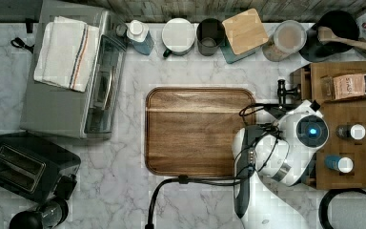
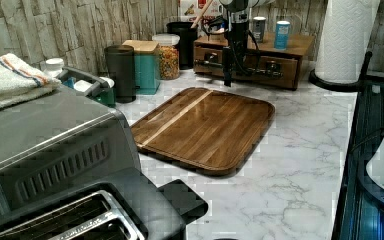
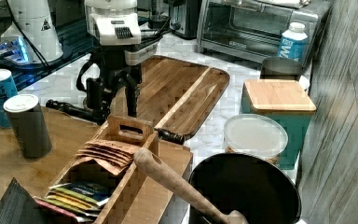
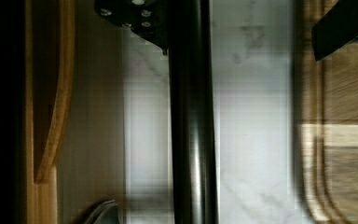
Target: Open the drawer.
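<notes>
Marble desk (image 1: 124, 191) carries everything you need to read, so sweep the top view from its left: a toaster oven (image 1: 71, 90) with a folded towel (image 1: 66, 52) on it, then the wooden cutting board (image 1: 198, 131) in the middle, and at the top view's right the wooden cabinet (image 1: 357, 114) that holds the drawer (image 2: 250, 62). In the left view the drawer front faces the cutting board, with its long black bar handle (image 2: 265, 73) running across it on posts. The tool (image 2: 230, 67) hangs directly in front of that face, and in the wrist view the bar (image 4: 191, 121) passes between its fingers (image 4: 340, 25), which stand apart on either side and are not clamped. Expect the bar to be stiff and smooth, so it could slip under a light pinch; take it near mid-length, between the posts, so the pull stays square. The drawer looks shallow and should slide easily, but the cabinet is small and may shift on the polished desk if you tug hard. Bottles (image 1: 345, 164) on top could topple then.
</notes>
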`<action>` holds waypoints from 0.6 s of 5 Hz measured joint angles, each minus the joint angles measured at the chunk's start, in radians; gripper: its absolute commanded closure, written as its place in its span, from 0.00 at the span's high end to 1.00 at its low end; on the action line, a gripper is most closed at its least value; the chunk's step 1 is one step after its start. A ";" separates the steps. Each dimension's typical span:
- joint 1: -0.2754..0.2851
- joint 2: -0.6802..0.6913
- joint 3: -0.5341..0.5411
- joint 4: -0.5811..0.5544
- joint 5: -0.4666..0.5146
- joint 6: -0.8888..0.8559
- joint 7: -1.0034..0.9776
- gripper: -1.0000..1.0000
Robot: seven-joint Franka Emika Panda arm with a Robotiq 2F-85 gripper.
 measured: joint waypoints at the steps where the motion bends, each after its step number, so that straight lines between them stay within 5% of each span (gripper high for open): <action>1: 0.039 -0.024 0.000 -0.053 -0.012 0.060 0.097 1.00; 3: 0.112 -0.116 0.036 -0.158 -0.014 0.078 0.239 1.00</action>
